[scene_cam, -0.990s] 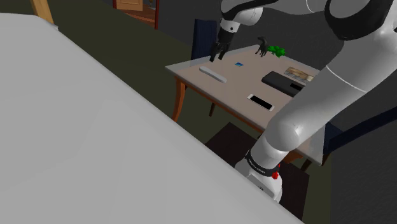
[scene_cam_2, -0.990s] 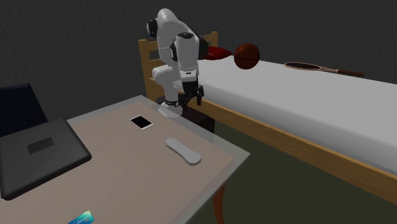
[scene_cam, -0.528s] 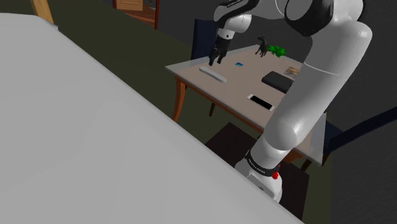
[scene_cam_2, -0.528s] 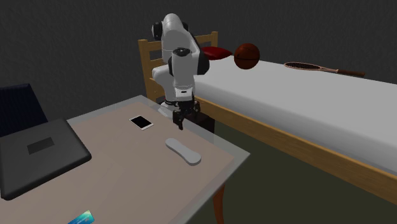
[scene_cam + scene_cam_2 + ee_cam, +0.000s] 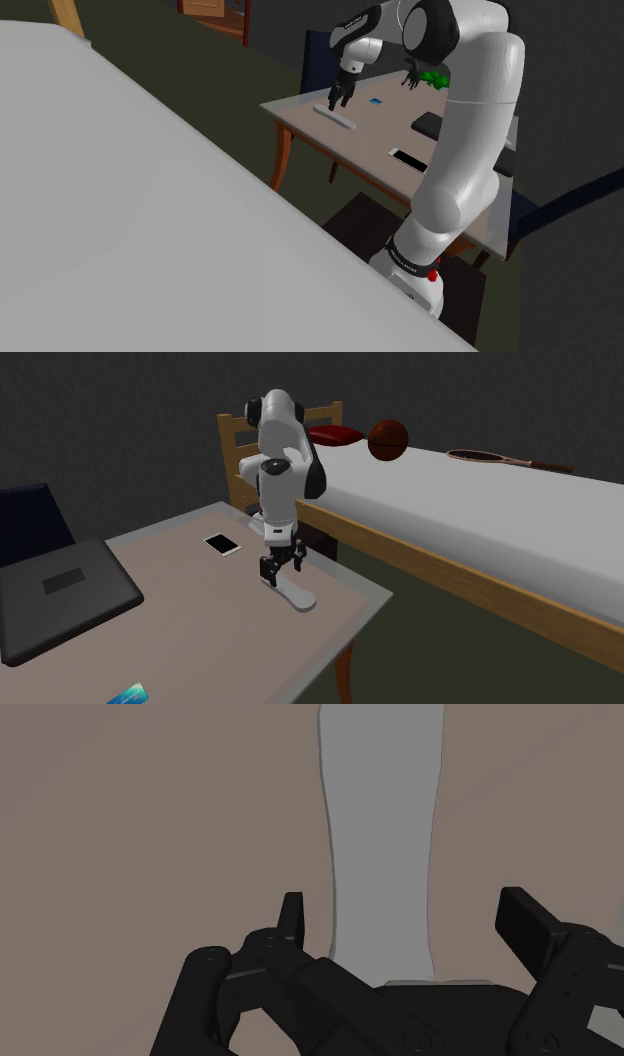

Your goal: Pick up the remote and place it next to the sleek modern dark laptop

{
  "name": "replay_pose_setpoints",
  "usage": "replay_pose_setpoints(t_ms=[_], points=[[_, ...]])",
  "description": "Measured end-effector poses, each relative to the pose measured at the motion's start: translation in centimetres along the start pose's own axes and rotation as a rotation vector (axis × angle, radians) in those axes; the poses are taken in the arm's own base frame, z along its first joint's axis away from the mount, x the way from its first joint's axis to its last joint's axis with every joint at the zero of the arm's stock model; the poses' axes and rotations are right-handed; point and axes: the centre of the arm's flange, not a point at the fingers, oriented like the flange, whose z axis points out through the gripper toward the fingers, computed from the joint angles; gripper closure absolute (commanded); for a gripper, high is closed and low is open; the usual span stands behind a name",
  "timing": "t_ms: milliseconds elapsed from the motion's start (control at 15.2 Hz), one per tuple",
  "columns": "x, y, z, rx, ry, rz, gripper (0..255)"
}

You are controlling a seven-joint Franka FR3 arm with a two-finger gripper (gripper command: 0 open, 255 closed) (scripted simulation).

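A long pale grey remote (image 5: 293, 593) lies flat on the brown table (image 5: 200, 622), near the edge that faces the bed; I also see the remote (image 5: 338, 118) in the shoulder view. My gripper (image 5: 272, 574) hangs low over one end of it, open. In the wrist view the remote (image 5: 383, 834) runs between the two fingers of the gripper (image 5: 405, 909), with a gap on each side. The dark laptop (image 5: 60, 592) lies closed at the second exterior view's left; the arm hides part of the laptop (image 5: 431, 124) in the shoulder view.
A white-framed phone (image 5: 222, 544) lies between the remote and the stand. A blue card (image 5: 375, 101), a dark figurine (image 5: 410, 71) and a green item (image 5: 433, 77) sit farther back. A dark blue chair (image 5: 30, 517) stands behind the laptop. The bed (image 5: 480, 502) runs alongside the table.
The arm has swung out from the stand over the table and lowered. The gripper has gone from well above the table down to the remote's end, still open.
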Motion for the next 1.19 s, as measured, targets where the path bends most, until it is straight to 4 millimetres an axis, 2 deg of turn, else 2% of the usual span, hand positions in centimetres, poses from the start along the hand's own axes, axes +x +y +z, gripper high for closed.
replay_pose_setpoints(t_ms=[462,858,924,1188], points=[[0.2,0.4,3.5,0.0,-0.001,0.0,0],[0.2,0.4,3.9,0.0,-0.001,0.0,0],[0.2,0.4,3.9,0.0,-0.001,0.0,255],[0.2,0.4,3.9,0.0,-0.001,0.0,255]])
